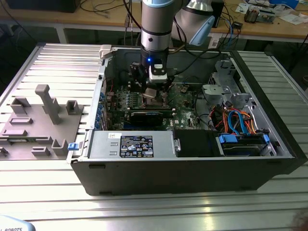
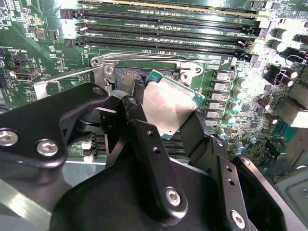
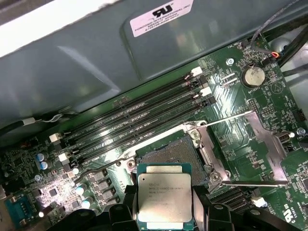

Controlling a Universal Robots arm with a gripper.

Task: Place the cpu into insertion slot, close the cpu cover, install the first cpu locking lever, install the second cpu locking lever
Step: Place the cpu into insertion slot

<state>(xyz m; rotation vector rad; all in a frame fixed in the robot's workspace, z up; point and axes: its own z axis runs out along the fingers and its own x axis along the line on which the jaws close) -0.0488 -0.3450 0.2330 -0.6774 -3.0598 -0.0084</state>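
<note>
Claw (image 3: 165,214) is pinching the cpu (image 3: 165,195) by two opposite edges, upper middle of the exterior view, and the bare insertion slot (image 3: 166,156) sits just past it, toward the memory slots (image 3: 139,120).

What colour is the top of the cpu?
Silver-grey metal, with a green edge around it; the cpu shows best in the first wrist view.

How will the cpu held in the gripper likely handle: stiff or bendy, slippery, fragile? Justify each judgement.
Probably stiff: the cpu is a flat plate with a metal top, held by its edges in the gripper. Likely slippery: that top looks smooth and shiny. Perhaps fragile: its thin green board edge shows.
</note>
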